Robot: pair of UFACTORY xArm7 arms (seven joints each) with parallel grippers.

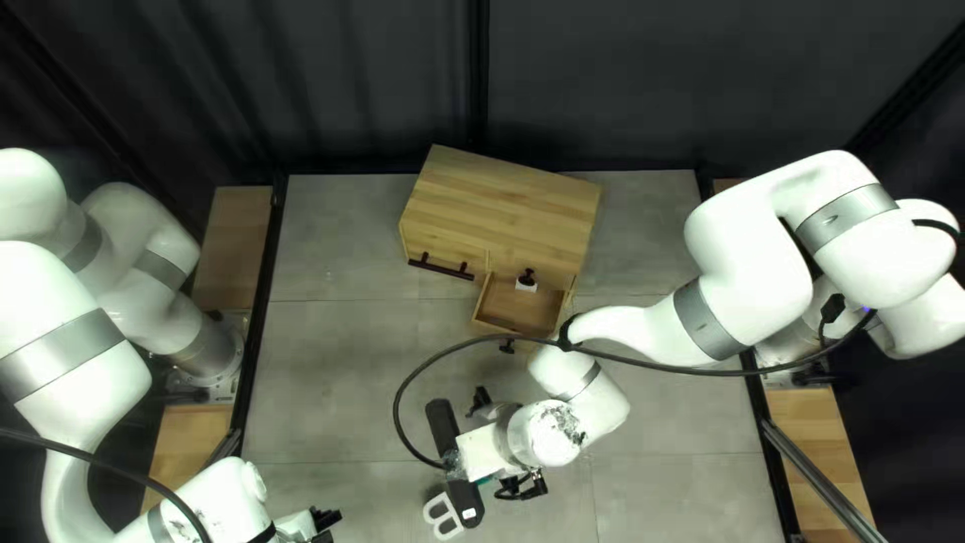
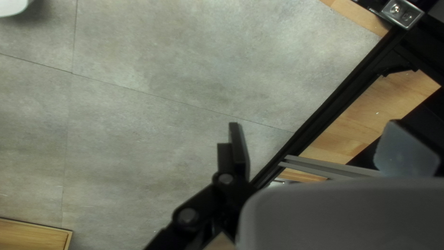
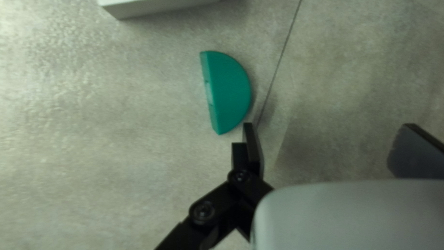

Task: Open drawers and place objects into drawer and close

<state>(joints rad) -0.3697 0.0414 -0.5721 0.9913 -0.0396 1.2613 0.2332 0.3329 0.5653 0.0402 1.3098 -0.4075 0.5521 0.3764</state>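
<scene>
In the top left view a wooden cabinet has its right-hand drawer pulled out, with a small black-and-white object inside. My right gripper is over the table in front of it, fingertips hidden there. In the right wrist view my right gripper is open; a teal half-round block lies just outside one finger, not between the two. My left gripper, near the near edge in the top left view, shows open and holding nothing as the left gripper in its wrist view.
A white looped object is beside my right gripper in the top left view. A pale block lies beyond the teal block. My right arm's cable arcs in front of the drawer. The table's black side rail passes behind my left gripper.
</scene>
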